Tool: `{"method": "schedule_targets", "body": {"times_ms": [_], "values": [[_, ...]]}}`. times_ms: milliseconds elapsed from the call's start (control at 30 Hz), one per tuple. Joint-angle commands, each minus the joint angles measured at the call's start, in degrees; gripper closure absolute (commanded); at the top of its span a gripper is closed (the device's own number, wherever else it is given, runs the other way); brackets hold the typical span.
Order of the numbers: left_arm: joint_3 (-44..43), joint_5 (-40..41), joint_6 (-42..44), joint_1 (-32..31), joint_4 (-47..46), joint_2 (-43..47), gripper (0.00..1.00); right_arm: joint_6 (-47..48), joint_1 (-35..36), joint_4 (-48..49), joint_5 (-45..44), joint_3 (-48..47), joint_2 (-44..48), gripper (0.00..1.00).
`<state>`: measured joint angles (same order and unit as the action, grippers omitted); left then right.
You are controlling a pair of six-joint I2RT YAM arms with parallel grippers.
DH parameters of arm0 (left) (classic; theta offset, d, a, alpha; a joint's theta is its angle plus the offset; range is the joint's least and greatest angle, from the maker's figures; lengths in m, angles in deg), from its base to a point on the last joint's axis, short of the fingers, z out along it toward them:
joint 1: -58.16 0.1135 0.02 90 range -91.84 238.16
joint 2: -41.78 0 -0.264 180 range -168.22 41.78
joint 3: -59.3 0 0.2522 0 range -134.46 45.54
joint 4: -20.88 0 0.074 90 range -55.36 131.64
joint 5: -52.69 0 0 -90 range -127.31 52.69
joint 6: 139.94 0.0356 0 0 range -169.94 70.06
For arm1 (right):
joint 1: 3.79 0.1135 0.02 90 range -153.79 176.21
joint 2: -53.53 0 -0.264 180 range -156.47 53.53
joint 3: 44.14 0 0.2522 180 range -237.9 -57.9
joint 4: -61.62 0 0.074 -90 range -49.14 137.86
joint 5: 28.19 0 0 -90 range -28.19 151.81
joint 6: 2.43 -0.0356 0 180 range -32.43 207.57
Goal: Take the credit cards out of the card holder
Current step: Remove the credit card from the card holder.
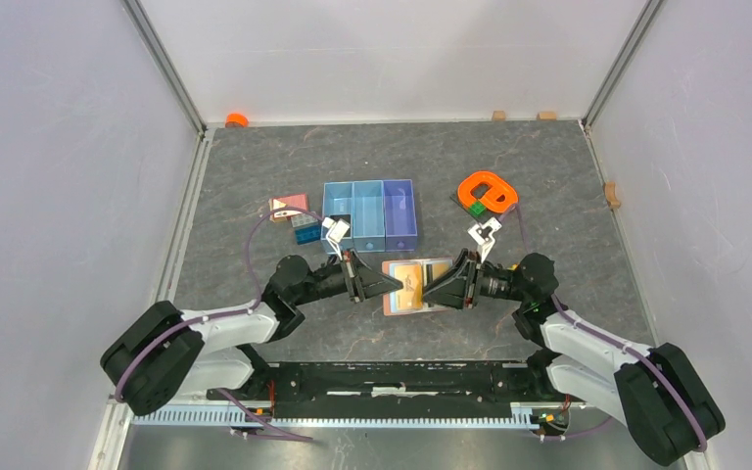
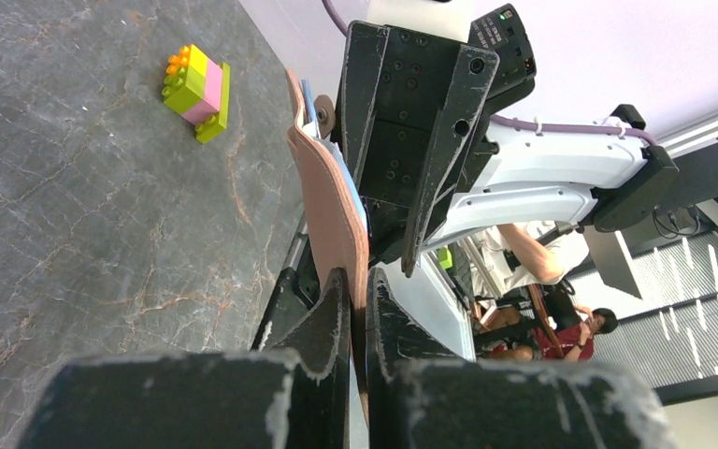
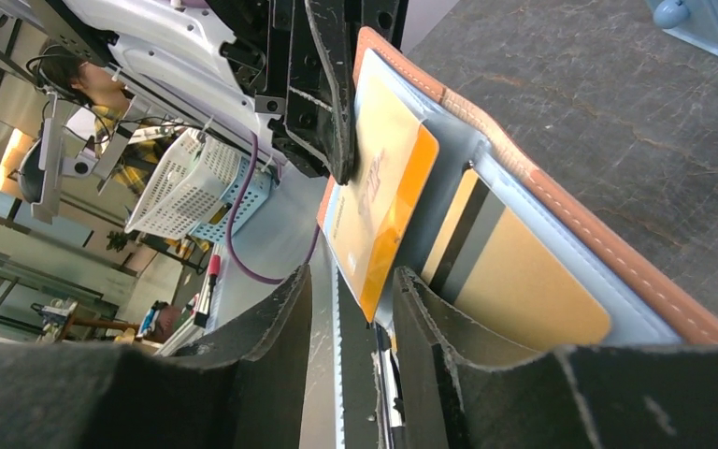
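The salmon-brown card holder [image 1: 413, 270] is open and held flat above the table between both arms. My left gripper [image 2: 357, 281] is shut on one edge of its leather wall [image 2: 329, 201]. In the right wrist view the grey-blue inner pockets [image 3: 467, 178] face me. An orange-yellow credit card [image 3: 383, 196] sticks partly out of a pocket, and its lower corner lies between the spread fingers of my right gripper [image 3: 355, 299]. A tan card with a black stripe [image 3: 524, 281] sits deeper in the neighbouring pocket. In the top view my left gripper [image 1: 395, 285] and right gripper [image 1: 431, 291] meet at the holder.
A blue three-compartment tray [image 1: 370, 213] stands just behind the holder. Coloured bricks [image 1: 294, 213] lie to its left, and an orange ring-shaped object [image 1: 488, 191] to its right. A green and pink brick [image 2: 196, 92] shows in the left wrist view. White walls enclose the table.
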<state>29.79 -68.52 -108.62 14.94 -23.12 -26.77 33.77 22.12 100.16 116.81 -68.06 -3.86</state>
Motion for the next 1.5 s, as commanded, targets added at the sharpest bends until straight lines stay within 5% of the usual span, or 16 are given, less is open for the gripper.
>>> {"method": "schedule_targets", "body": {"times_ms": [0,267,667,800,900,1333,1467], "values": [[-1.87,-3.15,-3.06,-0.62,-9.48,-1.45,0.98,0.35,0.84,2.35,-0.69,-1.41,-0.51,0.57],[-2.18,-1.85,-1.01,-0.64,-6.54,-1.82,0.98,-7.29,1.01,14.01,1.22,0.49,-0.93,0.8],[-4.11,-3.16,-0.18,-2.39,-7.72,-4.16,0.98,-8.12,1.4,16.02,0.63,0.08,-4.01,0.73],[-3.13,-2.04,0.24,-2.31,-6.45,-1.76,0.98,-7.8,1.36,15.11,0.81,-0.01,-4.35,0.91],[-2.67,0.35,2.22,-2.22,-1.37,1.88,0.96,-7.22,1.21,13.94,0.5,0.0,-3.65,1.0],[0.89,12.06,6.66,-0.15,22.94,20.89,0.98,-5.19,-1.16,9.8,-0.32,0.47,-1.55,1.0],[0.38,23.14,10.06,-0.11,39.13,31.87,0.98,1.28,-1.65,-2.55,-3.17,-2.76,-0.12,1.0]]}}
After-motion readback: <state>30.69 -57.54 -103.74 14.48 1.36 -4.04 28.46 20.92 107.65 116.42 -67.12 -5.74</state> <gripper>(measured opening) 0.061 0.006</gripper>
